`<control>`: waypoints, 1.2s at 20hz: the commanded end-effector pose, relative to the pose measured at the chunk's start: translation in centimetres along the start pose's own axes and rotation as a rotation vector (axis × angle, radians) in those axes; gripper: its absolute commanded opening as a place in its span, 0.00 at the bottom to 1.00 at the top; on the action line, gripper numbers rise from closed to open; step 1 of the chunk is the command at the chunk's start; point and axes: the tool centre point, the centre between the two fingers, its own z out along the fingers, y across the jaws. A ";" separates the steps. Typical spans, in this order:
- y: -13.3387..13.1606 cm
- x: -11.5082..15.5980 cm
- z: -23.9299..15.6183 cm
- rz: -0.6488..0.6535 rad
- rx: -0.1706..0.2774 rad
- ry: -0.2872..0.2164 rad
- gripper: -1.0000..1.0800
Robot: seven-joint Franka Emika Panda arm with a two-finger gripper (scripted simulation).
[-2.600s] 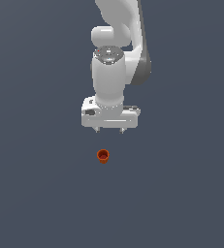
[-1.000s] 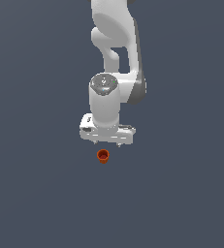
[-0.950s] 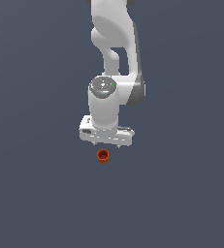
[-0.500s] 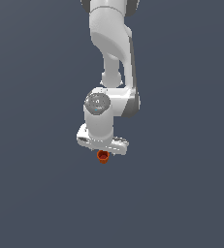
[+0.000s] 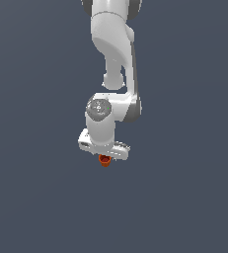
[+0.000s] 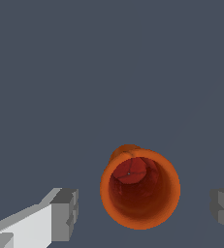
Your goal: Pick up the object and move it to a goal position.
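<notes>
Arm: the white arm (image 5: 116,54) is reaching down from the top of the exterior view, with its wrist bending over the cup
Gripper: the gripper (image 5: 104,154) is hanging directly over the cup, its white body covering the cup's upper part in the exterior view
Gripper state: released; in the wrist view the two grey fingertips (image 6: 65,214) are standing wide apart, one on each side of the cup, with a clear gap between each pad and the cup wall
Cup: the small orange-red cup (image 5: 104,160) is sitting upright on the desk (image 5: 184,197), just below the gripper body, near the middle of the exterior view
Cup detail: in the wrist view the cup (image 6: 140,193) is showing its round open mouth toward the camera, with a darker red hollow inside and a narrower base behind the rim
Contact: nothing is touching the cup; it is lying between the fingertips, nearer neither in any way that can be told
Desk: a plain dark grey-blue surface is filling both views
</notes>
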 end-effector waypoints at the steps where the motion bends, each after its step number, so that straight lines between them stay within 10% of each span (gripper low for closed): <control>1: 0.0 -0.1 1.0 0.000 0.000 -0.001 0.96; 12: 0.0 0.0 4.3 0.003 0.000 -0.001 0.96; 13: 0.0 0.0 4.3 0.003 0.000 -0.001 0.00; 24: 0.0 0.0 4.3 0.002 0.000 -0.001 0.00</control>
